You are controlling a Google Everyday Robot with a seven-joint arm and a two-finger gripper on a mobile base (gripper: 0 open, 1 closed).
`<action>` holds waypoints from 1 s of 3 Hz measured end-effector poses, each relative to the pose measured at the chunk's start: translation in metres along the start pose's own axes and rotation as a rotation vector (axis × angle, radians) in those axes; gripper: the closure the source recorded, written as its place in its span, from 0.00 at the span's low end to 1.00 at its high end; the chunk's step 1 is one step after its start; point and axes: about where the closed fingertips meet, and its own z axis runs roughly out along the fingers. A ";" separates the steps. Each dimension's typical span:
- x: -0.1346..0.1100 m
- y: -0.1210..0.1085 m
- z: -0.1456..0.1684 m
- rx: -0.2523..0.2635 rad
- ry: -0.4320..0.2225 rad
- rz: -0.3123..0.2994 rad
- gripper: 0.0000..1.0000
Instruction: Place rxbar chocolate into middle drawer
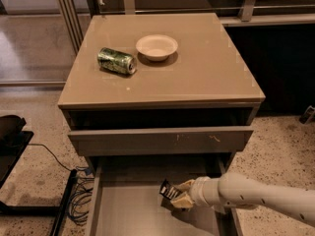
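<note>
While gripper clamps rxbar chocolate above middle drawer, bar's long axis seemingly slants up-left.

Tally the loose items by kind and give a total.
Cans: 1, the green can on the cabinet top.
Bowls: 1, the white bowl beside it.
Bars: 1, the rxbar chocolate, held by the gripper over the open middle drawer.
Total: 3
</note>
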 end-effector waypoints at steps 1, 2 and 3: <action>0.014 0.010 0.023 -0.004 -0.007 0.006 1.00; 0.027 0.012 0.044 0.010 -0.002 0.014 1.00; 0.027 0.011 0.045 0.014 -0.004 0.015 0.82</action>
